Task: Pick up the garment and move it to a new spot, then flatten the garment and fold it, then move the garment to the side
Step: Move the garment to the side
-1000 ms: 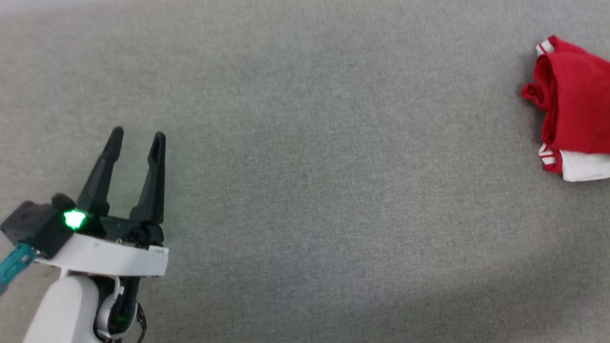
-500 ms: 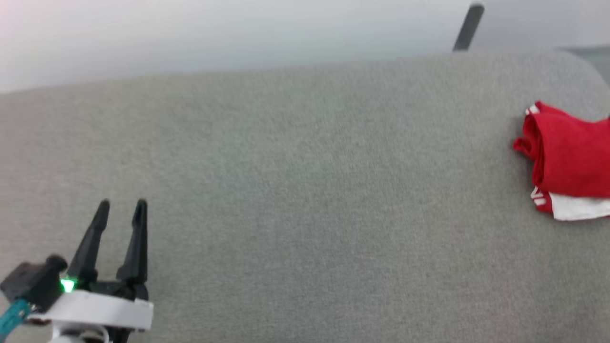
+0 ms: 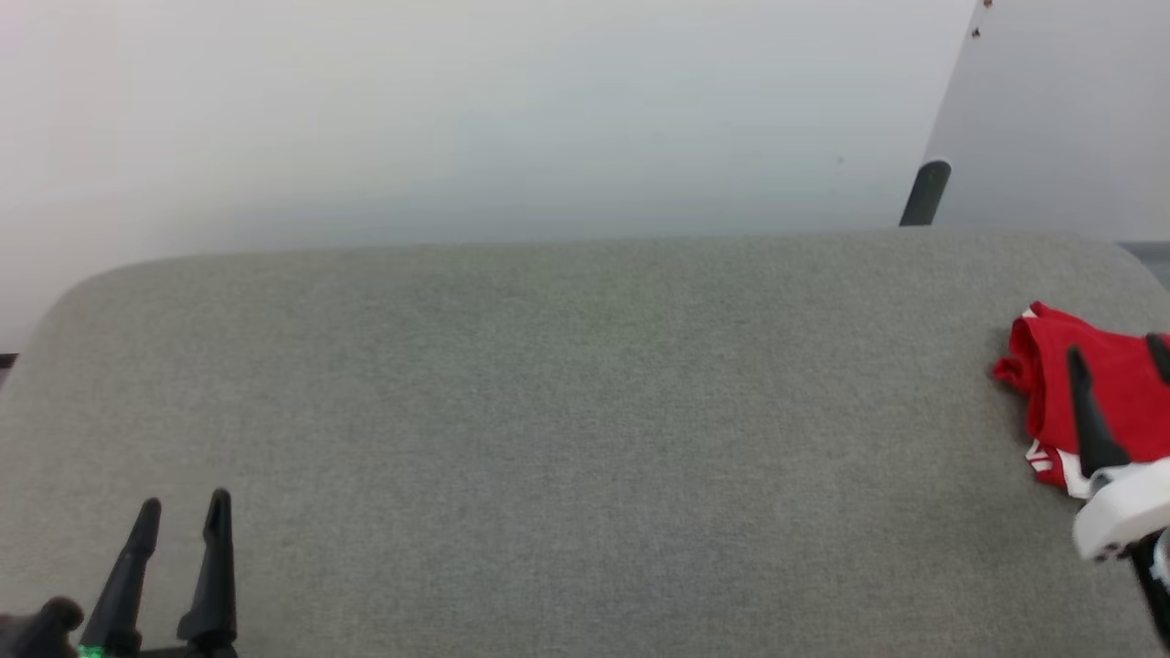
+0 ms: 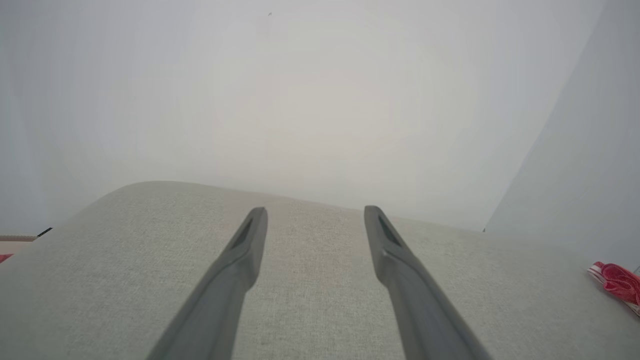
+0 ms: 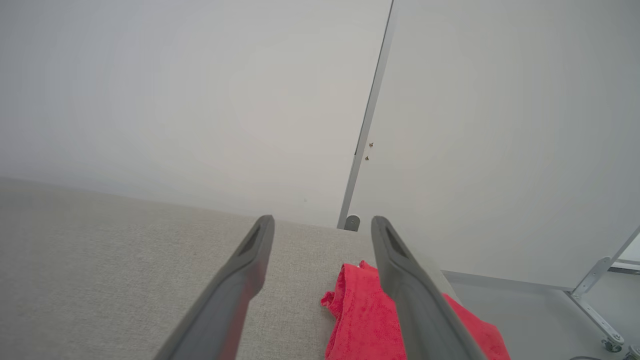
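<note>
The garment lies folded in a red bundle with a bit of white and striped trim, at the right end of the grey table. My right gripper hovers over its near side, open and empty; the right wrist view has the garment just beyond and partly behind the right finger of that gripper. My left gripper is open and empty at the lower left, far from the cloth. In the left wrist view, that gripper points across bare table, with the garment at the far right edge.
The table's rounded far edge meets a pale wall. A white panel with a dark post stands behind the right corner. Its wheeled metal foot rests on the floor past the table's right end.
The head camera has tilted up, bringing the wall and the table's far edge into view. My right gripper has come into the picture beside the garment. The garment lies as before.
</note>
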Robot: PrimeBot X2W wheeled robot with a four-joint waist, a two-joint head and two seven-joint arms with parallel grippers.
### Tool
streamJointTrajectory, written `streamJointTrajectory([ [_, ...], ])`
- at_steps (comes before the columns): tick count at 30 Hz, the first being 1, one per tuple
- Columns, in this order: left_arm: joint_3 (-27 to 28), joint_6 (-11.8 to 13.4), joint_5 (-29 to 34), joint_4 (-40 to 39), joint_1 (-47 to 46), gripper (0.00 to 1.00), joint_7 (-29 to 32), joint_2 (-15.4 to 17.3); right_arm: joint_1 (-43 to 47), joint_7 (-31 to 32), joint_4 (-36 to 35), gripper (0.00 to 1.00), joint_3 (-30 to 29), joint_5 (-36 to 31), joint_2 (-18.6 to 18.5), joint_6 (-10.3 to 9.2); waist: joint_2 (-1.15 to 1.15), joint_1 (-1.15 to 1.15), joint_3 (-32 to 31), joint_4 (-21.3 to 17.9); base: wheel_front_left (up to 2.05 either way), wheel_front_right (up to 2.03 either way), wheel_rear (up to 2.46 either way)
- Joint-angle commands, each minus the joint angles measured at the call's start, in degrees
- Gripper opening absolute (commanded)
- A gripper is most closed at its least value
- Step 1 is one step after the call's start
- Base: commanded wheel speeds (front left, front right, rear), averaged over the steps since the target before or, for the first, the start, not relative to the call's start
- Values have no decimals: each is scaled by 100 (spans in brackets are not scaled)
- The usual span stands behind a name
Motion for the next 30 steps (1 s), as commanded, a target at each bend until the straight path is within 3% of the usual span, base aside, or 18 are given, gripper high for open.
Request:
streamJointTrajectory([
  [1, 50, -18, -62, -14, 125, 100, 10, -12, 240, 11, -157, 100, -69, -71, 157, -6, 0, 0, -148, 111, 0, 0, 0],
  [11, 117, -18, -174, -2, 422, 100, 10, 75, 1203, -119, -851, 100, -308, -356, 720, -6, 0, 0, -265, 164, 0, 0, 0],
  [30, -53, -18, -231, 8, 495, 100, 10, 210, 2082, -344, -1395, 100, -304, -615, 1260, -6, 0, 0, -229, 132, 0, 0, 0],
])
